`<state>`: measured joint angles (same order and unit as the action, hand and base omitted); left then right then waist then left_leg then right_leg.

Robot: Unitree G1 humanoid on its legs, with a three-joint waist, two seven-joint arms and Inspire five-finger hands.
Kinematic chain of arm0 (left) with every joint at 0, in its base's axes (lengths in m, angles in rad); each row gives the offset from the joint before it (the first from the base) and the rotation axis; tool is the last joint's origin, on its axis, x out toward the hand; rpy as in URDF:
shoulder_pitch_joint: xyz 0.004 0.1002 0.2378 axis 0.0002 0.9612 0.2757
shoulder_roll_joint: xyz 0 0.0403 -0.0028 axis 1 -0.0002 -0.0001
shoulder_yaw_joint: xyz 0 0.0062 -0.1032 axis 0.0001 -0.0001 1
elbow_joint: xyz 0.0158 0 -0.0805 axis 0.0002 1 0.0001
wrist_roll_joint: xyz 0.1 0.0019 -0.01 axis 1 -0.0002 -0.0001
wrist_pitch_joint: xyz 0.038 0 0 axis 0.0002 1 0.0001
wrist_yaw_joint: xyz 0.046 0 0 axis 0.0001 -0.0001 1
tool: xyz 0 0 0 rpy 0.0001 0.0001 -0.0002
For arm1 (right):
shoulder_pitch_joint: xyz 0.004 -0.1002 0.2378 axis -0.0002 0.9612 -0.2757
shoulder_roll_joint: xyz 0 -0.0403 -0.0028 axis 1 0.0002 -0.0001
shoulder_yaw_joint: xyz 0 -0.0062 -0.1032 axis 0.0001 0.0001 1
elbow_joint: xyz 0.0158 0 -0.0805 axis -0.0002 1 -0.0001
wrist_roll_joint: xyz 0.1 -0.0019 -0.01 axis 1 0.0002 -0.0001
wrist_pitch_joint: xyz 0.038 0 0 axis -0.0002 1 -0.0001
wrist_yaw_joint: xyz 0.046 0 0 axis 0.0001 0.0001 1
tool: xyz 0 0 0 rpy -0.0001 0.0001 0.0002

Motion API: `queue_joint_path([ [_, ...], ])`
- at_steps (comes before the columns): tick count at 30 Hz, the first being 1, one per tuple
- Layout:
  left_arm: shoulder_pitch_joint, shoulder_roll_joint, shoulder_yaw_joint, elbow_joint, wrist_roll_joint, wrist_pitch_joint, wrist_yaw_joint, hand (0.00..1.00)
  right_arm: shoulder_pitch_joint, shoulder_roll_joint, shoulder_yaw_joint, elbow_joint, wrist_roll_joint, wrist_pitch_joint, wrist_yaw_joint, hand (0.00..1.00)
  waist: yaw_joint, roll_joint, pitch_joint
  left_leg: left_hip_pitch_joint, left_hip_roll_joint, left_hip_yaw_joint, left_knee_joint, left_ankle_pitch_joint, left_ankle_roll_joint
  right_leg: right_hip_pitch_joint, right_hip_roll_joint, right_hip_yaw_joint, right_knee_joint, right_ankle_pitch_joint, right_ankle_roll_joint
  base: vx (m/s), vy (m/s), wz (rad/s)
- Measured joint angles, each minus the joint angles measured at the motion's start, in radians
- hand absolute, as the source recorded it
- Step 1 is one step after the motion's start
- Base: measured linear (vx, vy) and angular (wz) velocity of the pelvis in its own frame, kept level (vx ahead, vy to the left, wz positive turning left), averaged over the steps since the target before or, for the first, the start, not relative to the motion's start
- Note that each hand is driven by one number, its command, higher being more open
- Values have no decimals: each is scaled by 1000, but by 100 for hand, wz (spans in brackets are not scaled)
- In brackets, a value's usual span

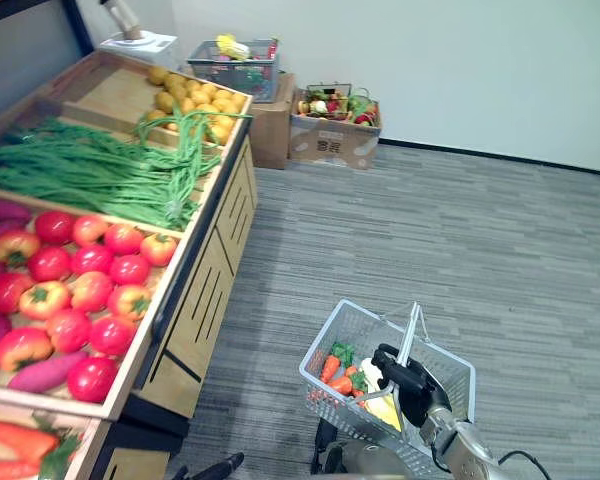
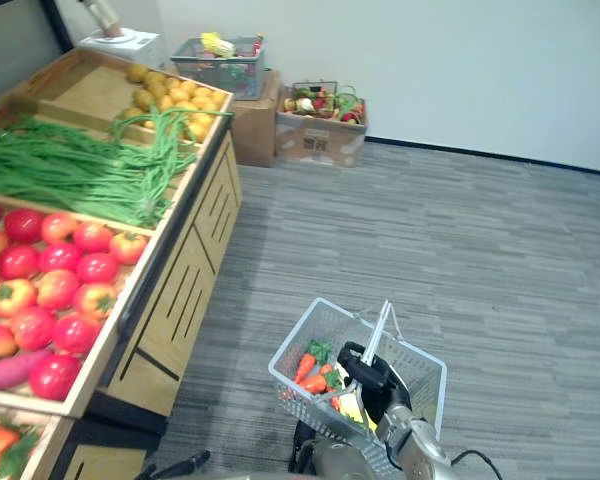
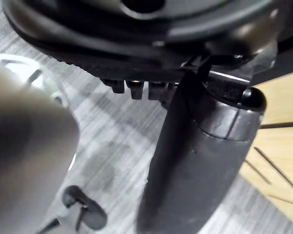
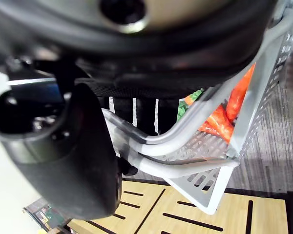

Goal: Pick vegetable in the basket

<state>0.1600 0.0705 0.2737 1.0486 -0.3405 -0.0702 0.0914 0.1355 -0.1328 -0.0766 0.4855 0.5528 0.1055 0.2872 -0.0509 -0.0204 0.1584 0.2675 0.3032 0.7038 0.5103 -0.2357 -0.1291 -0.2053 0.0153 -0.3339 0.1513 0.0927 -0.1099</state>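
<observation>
Your right hand (image 1: 412, 385) has its fingers curled round the handles (image 4: 185, 165), so the basket (image 1: 325, 335) hangs low at your right, mouth up, with carrots (image 1: 330, 367) inside. The vegetables to pick lie on the stand (image 1: 205, 300) at your left: tomatoes (image 1: 90, 290) and green beans (image 1: 100, 170). Left hand (image 3: 195, 161): finger state cannot be told. The stand's front edge lies between basket and produce. A cardboard box (image 1: 330, 140) sits well apart.

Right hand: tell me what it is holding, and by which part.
The right hand holds the light grey plastic basket by its handles. Its fingers are curled around them above the vegetables inside.
</observation>
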Motion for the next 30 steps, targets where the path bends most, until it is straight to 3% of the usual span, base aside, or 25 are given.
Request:
queue_joint_path([
  [1, 0, -4, -2, -2, -1, -24, -12, 100, 3, -12, -6, 6, -1, 5, -10, 0, -5, -3, -1, -8, 1, -1, -28, -43, 5, 24, 8, 4, -22, -4, -6, 33, -111, -11],
  [2, -3, -3, -12, -2, -4, -39, -13, 100, 4, -19, -11, 7, -1, 12, -10, 0, 6, 6, -6, -6, 13, 21, -24, 15, 36, 40, 35, 6, -35, -19, -5, -6, -68, -23],
  [3, -3, -2, -17, 5, -5, -38, -13, 100, 4, -19, -11, 8, -1, 19, -9, 0, 11, 0, -9, -14, 25, 14, 8, 34, 51, 55, 40, 9, -56, -22, -3, 17, -103, -49],
  [4, -3, 3, -15, 15, -20, -38, -10, 100, 12, -20, -10, 8, -2, 29, -4, 0, 24, -2, -18, -53, 58, -19, 79, 92, 122, 85, 44, -14, -102, -41, 6, 99, -163, -45],
  [5, 3, 9, -14, 11, -22, -48, -9, 100, 13, -26, -13, 3, -2, 30, 9, 0, 21, -19, -23, -115, 75, -93, 193, 158, 142, 81, 26, -25, -52, -66, 2, 110, -175, -41],
  [6, 4, 12, -14, 7, -23, -55, -8, 100, 13, -31, -15, 2, -2, 30, 14, 0, 22, -21, -17, -141, 79, -147, 252, 181, 149, 90, 26, -14, -58, -52, -3, 115, -130, -40],
  [7, 4, 5, -13, 7, -23, -58, -5, 100, 13, -41, -18, 5, -3, 31, 14, 0, 30, -6, -18, -171, 75, -236, 296, 122, 135, 109, 45, 10, -79, -55, -5, 80, -104, -61],
  [8, 5, 1, -11, 6, -51, -55, 4, 100, 11, -46, -19, 14, -3, 31, 15, 0, 41, 1, -18, -220, 36, -324, 297, 2, 104, 132, 55, 40, -105, -53, -3, 91, -100, -66],
  [10, 6, 1, -14, 5, -75, -57, 9, 100, 16, -45, -16, 26, -3, 31, 17, 0, 45, -8, -11, -249, 3, -354, 220, -63, 80, 162, 54, 65, -126, -48, 4, 72, -49, -47],
  [11, 11, 0, -13, 5, -104, -60, 14, 100, 16, -46, -15, 30, -3, 31, 18, 0, 45, -1, -12, -271, -29, -385, 84, -85, 48, 181, 51, 85, -137, -47, 6, 44, 24, -38],
  [14, 13, -9, -13, 8, -124, -60, 20, 100, 13, -54, 8, 30, -2, 31, 18, 0, 51, 4, -9, -332, -96, -492, -153, -64, 28, 190, 40, 125, -143, -47, 17, 52, 91, -45],
  [16, 19, -13, -14, 17, -122, -62, 23, 100, 14, -63, 41, 30, -2, 31, 17, 0, 57, 6, -7, -355, -130, -530, -230, 18, 21, 193, 27, 160, -143, -47, 32, 58, 96, -59],
  [19, 18, -27, -14, 49, -121, -61, 27, 100, 23, -68, 94, 34, -3, 30, 10, 0, 57, 39, -10, -317, -141, -519, -295, 153, 37, 210, 29, 205, -147, -46, 68, 135, 129, -45],
  [21, 9, -12, -26, 49, -116, -62, 22, 100, 41, -56, 115, 35, -2, 30, 8, 0, 52, 22, -11, -275, -179, -500, -377, 173, 58, 210, -2, 214, -145, -55, 93, 140, 147, -10],
  [25, -4, 4, -72, 49, -78, -64, 20, 100, 50, -58, 117, 36, -3, 30, 9, 0, 50, 22, -13, -245, -218, -492, -427, 176, 82, 206, -36, 216, -126, -76, 122, 151, 158, 2],
  [30, -30, 23, -113, 44, -78, -74, 1, 100, 44, -51, 120, 53, -44, 15, 9, 0, 49, 20, -12, -217, -246, -492, -439, 160, 105, 113, -83, 204, 113, -155, 181, 106, 117, 4],
])
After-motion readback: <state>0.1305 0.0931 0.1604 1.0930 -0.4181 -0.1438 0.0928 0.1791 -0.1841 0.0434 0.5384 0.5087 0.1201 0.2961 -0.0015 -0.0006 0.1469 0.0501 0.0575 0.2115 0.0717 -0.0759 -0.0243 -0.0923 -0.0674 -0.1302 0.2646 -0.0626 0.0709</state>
